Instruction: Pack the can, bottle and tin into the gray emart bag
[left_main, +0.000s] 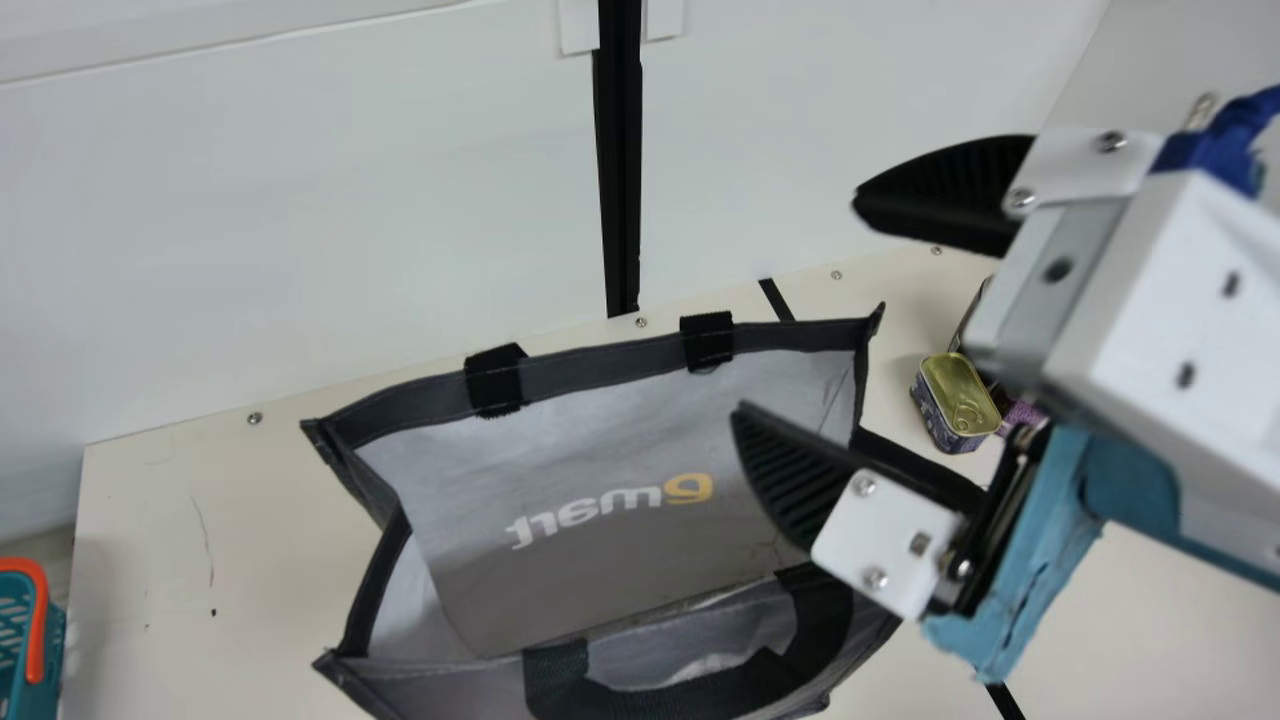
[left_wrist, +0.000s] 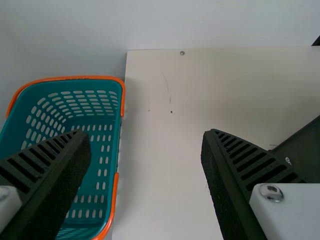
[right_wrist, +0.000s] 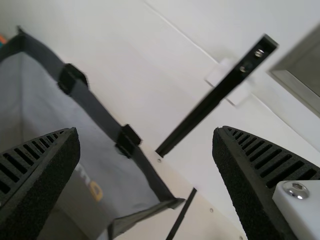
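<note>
In the main view my right gripper (left_main: 795, 335) stands open above the right edge of the gray emart bag (left_main: 600, 390), nothing between its fingers. The bag stands with its mouth spread wide; its visible inside holds no item. A tin (left_main: 958, 400) with a gold lid sits on the table right of the bag, behind the right gripper, close to other partly hidden items. The right wrist view shows the bag (right_wrist: 100, 150) beyond the open right gripper (right_wrist: 146, 150). In the left wrist view my left gripper (left_wrist: 146, 145) is open over bare table.
A teal basket (left_wrist: 107, 150) with orange handles stands at the table's left edge. Behind the table (left_main: 180, 520) rises a white wall with a black vertical post (left_main: 620, 180). A black strap handle (left_main: 690, 700) hangs at the bag's front.
</note>
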